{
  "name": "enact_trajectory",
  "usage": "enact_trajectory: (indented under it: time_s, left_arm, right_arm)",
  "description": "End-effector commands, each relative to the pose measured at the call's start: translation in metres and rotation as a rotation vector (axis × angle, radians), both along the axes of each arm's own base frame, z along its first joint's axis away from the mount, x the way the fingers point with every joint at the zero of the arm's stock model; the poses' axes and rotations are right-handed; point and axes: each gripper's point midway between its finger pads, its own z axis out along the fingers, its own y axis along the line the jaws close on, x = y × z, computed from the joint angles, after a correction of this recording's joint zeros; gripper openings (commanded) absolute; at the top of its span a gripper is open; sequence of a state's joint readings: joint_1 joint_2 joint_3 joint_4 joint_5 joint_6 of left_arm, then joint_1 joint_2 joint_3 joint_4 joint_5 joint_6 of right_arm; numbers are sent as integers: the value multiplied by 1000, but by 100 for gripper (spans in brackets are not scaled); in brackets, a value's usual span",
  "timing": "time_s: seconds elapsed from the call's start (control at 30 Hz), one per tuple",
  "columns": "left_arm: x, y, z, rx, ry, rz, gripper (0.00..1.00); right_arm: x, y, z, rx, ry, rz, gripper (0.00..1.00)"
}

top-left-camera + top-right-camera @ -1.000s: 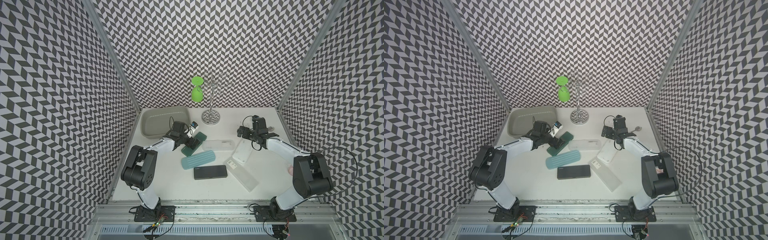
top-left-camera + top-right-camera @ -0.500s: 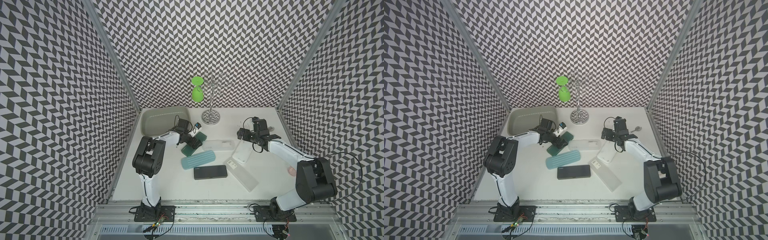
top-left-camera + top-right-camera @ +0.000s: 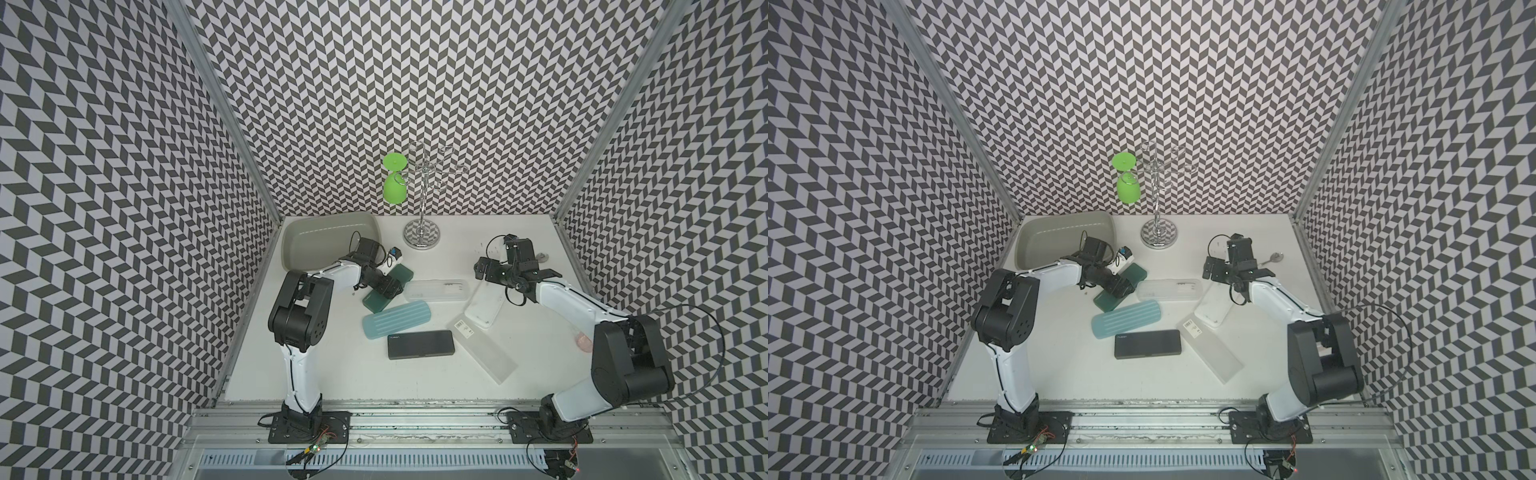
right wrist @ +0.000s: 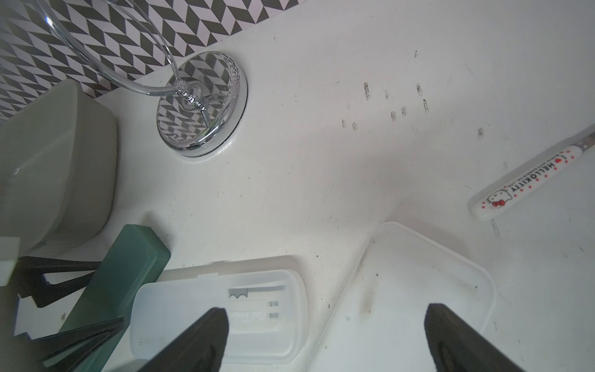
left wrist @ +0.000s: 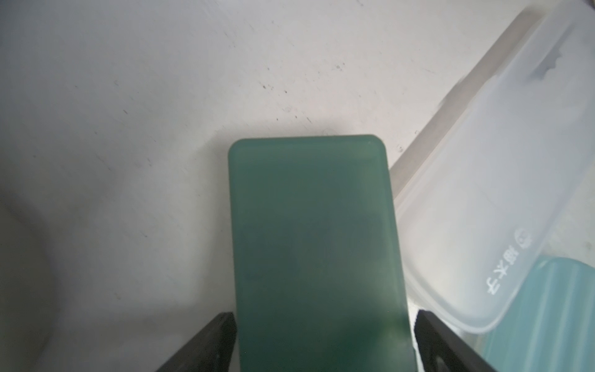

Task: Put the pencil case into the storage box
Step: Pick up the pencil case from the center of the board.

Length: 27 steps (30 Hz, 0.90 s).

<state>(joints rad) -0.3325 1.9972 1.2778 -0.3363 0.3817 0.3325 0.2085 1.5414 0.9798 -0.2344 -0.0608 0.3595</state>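
Dark green pencil case on table, outside nearby storage box

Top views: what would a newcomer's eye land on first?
The bright green goblet hanging upside down from the chrome rack at the back stands out against the chevron walls. Next come the pencil cases scattered mid-table, where the left hand straddles the dark green pencil case beside the storage box.
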Motion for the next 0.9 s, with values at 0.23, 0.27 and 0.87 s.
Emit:
enact_trajectory:
  time_s: [0.23,0.27,0.87]
  left_arm:
    - [-31,5,-35,34,166,15,77]
    - [-33,6,-35,41,166,20,78]
    - [-44,30,-54,226,159,99,69]
  right_arm:
    - [11,4,14,-24,-50,28,100]
    - [11,3,14,-25,-50,29,100]
    - [6,7,1,-21,-29,57,100]
